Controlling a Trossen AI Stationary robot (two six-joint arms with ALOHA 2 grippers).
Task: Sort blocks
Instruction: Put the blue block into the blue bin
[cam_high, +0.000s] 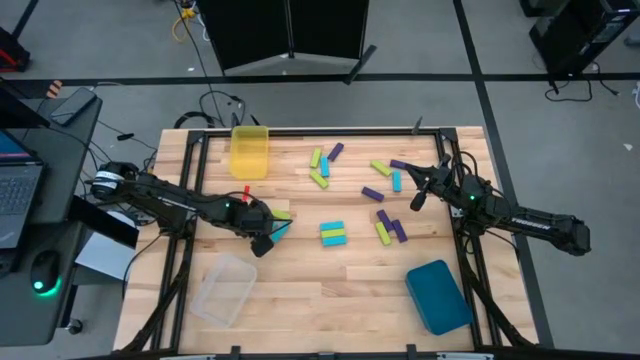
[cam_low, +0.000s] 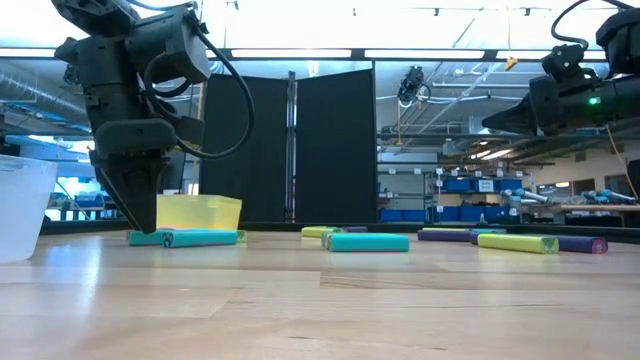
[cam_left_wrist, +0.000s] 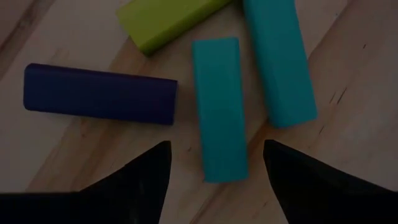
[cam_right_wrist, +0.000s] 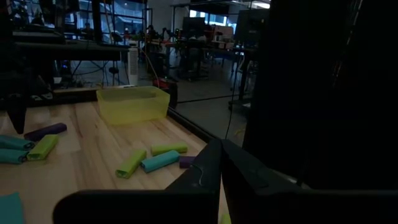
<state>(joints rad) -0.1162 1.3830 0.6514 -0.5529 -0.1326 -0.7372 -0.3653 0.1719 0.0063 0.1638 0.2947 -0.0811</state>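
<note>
Small purple, yellow-green and cyan blocks (cam_high: 333, 233) lie flat, scattered over the table's middle and far right. My left gripper (cam_left_wrist: 215, 149) is open and points down. Its fingertips stand on either side of the near end of one cyan block (cam_left_wrist: 217, 118), with a gap on each side. A second cyan block (cam_left_wrist: 277, 62), a purple block (cam_left_wrist: 99, 93) and a yellow-green block (cam_left_wrist: 165, 22) lie close around it. In the low view this gripper (cam_low: 135, 215) reaches the table by the cyan block (cam_low: 195, 238). My right gripper (cam_high: 418, 200) hangs shut above the right-hand blocks.
A yellow bin (cam_high: 249, 152) stands at the far left of the table, a clear bin (cam_high: 224, 288) at the near left and a teal bin (cam_high: 438, 296) at the near right. Bare wood lies between the clear and teal bins along the near edge.
</note>
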